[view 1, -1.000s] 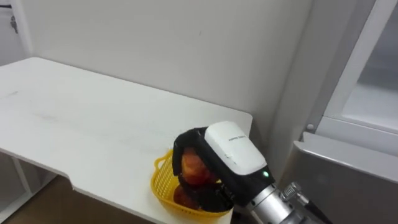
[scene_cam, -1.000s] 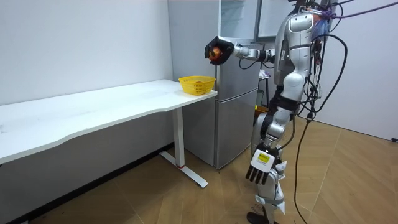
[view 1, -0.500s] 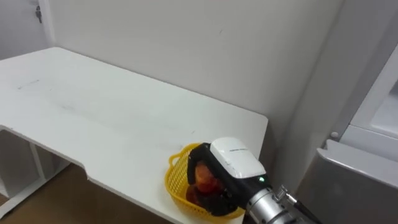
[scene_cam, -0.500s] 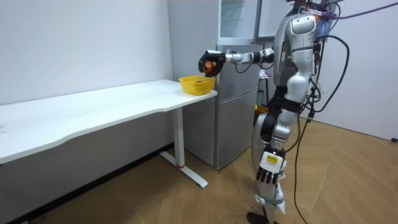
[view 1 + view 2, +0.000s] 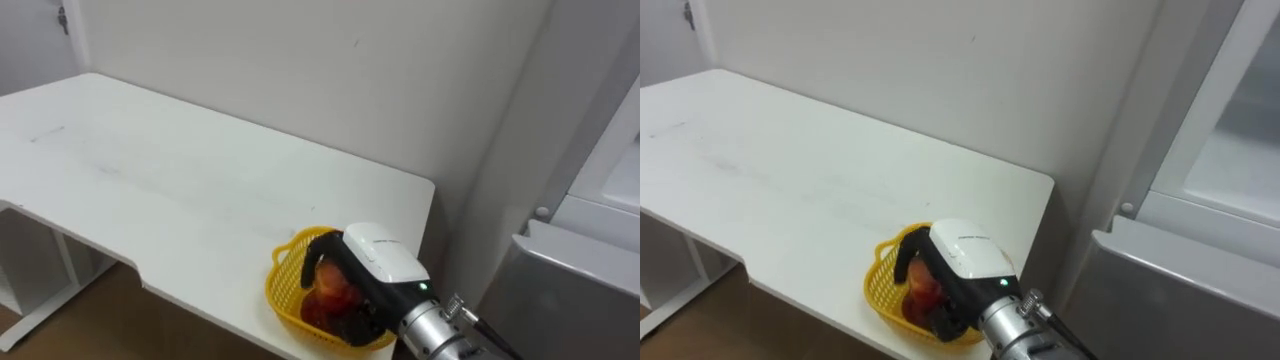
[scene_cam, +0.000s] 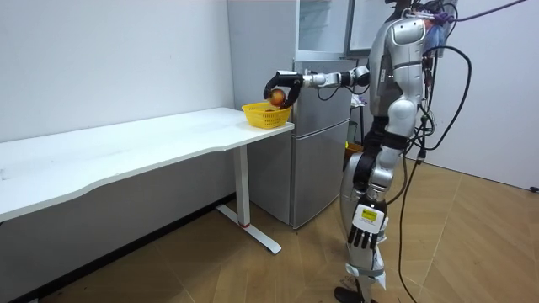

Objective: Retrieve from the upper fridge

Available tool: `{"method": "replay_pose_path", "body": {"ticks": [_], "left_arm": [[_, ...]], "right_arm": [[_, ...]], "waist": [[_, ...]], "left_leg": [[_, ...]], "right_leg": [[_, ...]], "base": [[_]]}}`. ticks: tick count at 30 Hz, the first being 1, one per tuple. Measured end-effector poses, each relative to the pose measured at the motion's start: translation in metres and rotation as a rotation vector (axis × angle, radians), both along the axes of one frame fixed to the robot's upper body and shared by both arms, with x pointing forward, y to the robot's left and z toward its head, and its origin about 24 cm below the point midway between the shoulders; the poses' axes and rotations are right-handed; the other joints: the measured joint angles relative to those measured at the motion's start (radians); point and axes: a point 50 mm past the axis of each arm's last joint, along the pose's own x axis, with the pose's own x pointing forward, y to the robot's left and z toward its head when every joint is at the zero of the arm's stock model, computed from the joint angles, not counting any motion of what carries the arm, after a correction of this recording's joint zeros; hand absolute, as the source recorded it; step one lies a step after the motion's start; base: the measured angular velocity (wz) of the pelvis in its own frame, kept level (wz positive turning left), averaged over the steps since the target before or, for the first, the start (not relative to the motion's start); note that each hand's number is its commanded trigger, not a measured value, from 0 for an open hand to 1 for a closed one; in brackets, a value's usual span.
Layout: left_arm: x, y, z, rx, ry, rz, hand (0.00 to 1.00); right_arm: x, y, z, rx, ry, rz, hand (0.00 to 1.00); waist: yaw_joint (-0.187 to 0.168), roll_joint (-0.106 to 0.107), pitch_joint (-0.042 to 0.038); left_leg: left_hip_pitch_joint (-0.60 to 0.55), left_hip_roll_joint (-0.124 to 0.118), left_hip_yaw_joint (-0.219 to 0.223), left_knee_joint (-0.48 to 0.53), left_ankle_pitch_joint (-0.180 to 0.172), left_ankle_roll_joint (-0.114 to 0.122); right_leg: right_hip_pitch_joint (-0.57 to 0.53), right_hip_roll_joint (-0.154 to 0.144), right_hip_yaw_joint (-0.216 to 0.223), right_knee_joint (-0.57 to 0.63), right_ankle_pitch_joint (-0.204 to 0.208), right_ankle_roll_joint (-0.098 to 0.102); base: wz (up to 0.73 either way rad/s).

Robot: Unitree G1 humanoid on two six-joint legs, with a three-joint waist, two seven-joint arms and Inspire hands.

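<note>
Item: round red-and-orange fruit [image 5: 333, 288], apple-like; I take it to be the thing fetched from the fridge.
Location of item: in my right hand [image 5: 385, 262], held at the mouth of the yellow plastic mesh basket [image 5: 283, 297]. In the room view it sits just above the rim and has not been set down inside.
Right hand: fingers and thumb curled round the fruit from above, white back of the hand uppermost.
Left hand: my left hand [image 6: 364, 230] hangs low beside my leg, fingers loose, holding nothing.
Basket: stands on the long white table [image 5: 170, 185], near the front edge at the end next to the tall grey fridge [image 6: 324, 143].
Basket contents: a reddish patch shows under the fruit; I cannot tell whether it is a second fruit.
Stance: I stand by the fridge, right arm stretched level toward the table.
Step in hand: lowering and releasing, by my judgement.
Risk, drop: if I let go from above the rim, the round fruit could bounce out and roll off the table.
Risk, basket: it looks light and sits close to the edge, so pressing on its rim could tip it or push it off.
Risk, withdrawal: fingers caught in the mesh could drag the basket along.
</note>
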Motion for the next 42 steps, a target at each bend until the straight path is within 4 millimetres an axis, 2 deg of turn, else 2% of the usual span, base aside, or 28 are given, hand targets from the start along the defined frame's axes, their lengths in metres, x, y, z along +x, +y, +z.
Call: {"method": "replay_pose_path", "body": {"ticks": [4,6,15,24,33,38,42], "left_arm": [[0.0,0.0,0.0,0.0,-0.001,0.0,0.0],[0.0,0.0,0.0,0.0,-0.001,0.001,0.0],[-0.002,-0.001,0.0,-0.007,0.003,0.002,0.0],[-0.001,-0.001,0.0,-0.008,0.003,0.002,0.0],[0.0,-0.002,0.0,-0.011,-0.001,0.0,0.0],[-0.001,-0.003,-0.001,-0.015,-0.001,0.007,0.0],[-0.007,-0.004,-0.001,-0.015,0.004,0.022,0.0]], "right_arm": [[0.0,0.0,-0.001,-0.002,0.004,-0.003,0.0],[0.0,-0.001,-0.001,-0.002,0.005,-0.004,0.0],[0.001,-0.002,-0.002,-0.004,0.013,-0.013,0.0],[0.001,-0.002,-0.002,-0.003,0.014,-0.013,0.0],[0.001,-0.002,0.0,0.066,0.041,-0.007,0.0],[-0.006,0.002,0.02,0.184,0.026,0.05,0.0],[-0.025,-0.001,0.041,0.317,-0.034,0.09,0.0]], "waist": [[0.0,0.013,-0.0076],[0.0,0.012,-0.0115],[0.0,0.01,-0.012],[0.0,0.001,-0.009],[-0.006,0.005,-0.0048],[-0.034,0.01,-0.0018],[-0.06,0.024,-0.0062]], "left_leg": [[0.003,0.0,0.0,0.001,0.0,0.0],[0.004,0.0,0.0,0.001,0.0,0.0],[0.005,0.0,0.0,0.001,0.0,0.0],[0.005,0.0,0.0,0.0,0.0,0.0],[0.004,0.0,0.0,-0.002,0.0,0.0],[0.007,0.001,0.005,-0.002,0.0,0.0],[0.025,0.001,0.036,-0.007,0.0,0.0]], "right_leg": [[0.002,0.0,0.001,0.0,0.0,0.0],[0.004,0.0,0.001,0.0,0.0,0.0],[0.005,0.0,0.001,0.0,0.0,0.0],[0.005,0.0,0.001,0.0,0.0,0.0],[0.005,0.001,0.006,-0.001,0.0,0.0],[0.003,0.003,0.013,-0.002,0.0,0.0],[0.005,0.007,0.039,-0.002,0.0,0.001]], "base": [[0.0],[0.0],[0.0],[0.0],[0.0],[-0.01],[-0.17]]}}
